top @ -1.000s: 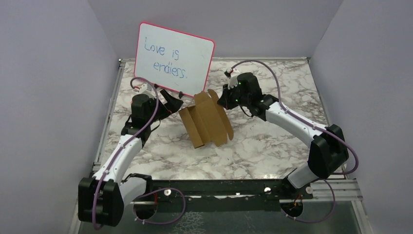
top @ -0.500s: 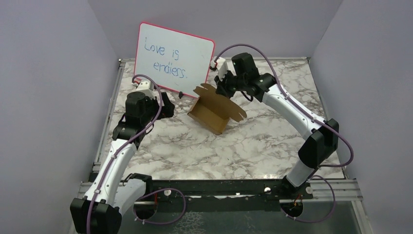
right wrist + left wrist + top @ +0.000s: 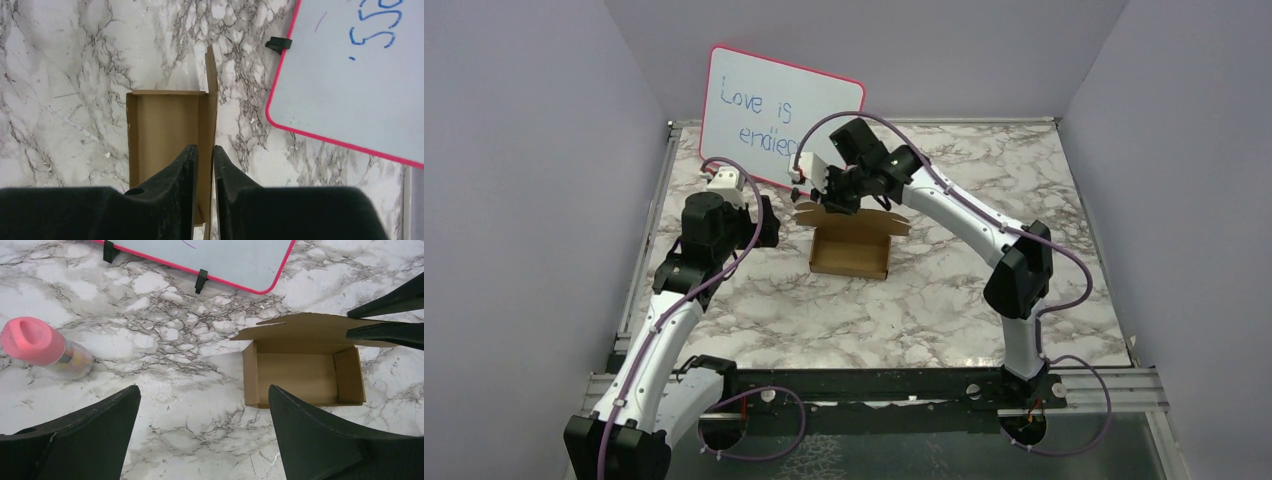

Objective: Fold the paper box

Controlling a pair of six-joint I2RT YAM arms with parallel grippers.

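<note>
A clear bottle with a pink cap (image 3: 45, 347), standing upright on the marbled surface (image 3: 924, 300), is shown only by the left wrist view. The left arm is seen from above bent at the elbow and raised, its wrist turned towards the middle. The left tool (image 3: 202, 395) is held released, fingers spread wide with nothing between them, above bare marble just left of the paper box (image 3: 849, 255). The box is set near the middle of the surface, in front of the pink-framed whiteboard (image 3: 779, 115). It is resting on its base with the top open, and a scalloped flap is standing along its far side. The inside walls and floor of the box are revealed by all three views. The right arm is stretched far across to the left, its wrist bent down over the box's far edge. The right tool (image 3: 205, 148) is seen with fingers almost together, one on each side of that far flap. Whether the card is pinched or merely straddled cannot be told.
</note>
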